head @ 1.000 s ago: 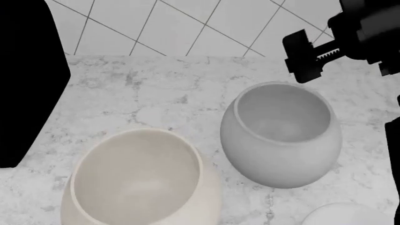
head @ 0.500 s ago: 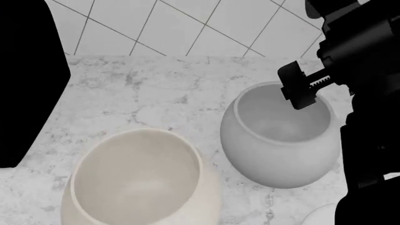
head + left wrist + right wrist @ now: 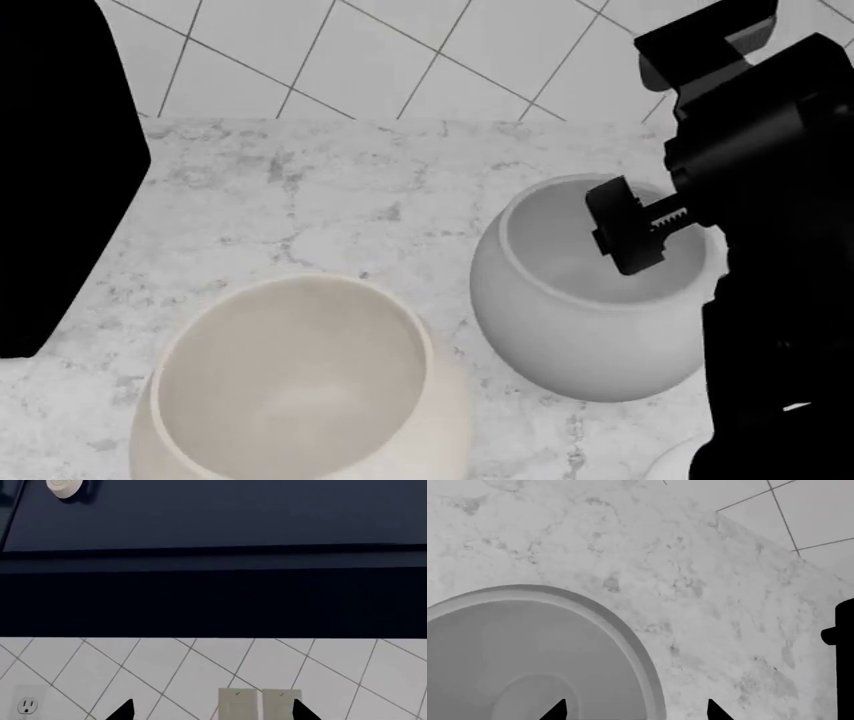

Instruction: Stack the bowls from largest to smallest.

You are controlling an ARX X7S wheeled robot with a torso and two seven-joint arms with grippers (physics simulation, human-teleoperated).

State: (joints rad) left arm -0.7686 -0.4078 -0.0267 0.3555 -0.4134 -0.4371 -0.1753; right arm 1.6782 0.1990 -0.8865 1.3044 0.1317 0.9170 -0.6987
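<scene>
We hang our right gripper [image 3: 635, 711] spread and empty astride the grey bowl [image 3: 587, 290] rim, one tip inside, ready to pinch; cream bowl [image 3: 300, 385] sits leftward. Left gripper [image 3: 210, 712] idles spread, wallward.

A marble counter [image 3: 307, 190] meets a diagonally tiled wall [image 3: 400, 60] — on it an outlet [image 3: 27, 706], paired switches [image 3: 258, 702] — beneath a dark cabinet [image 3: 213, 515].
</scene>
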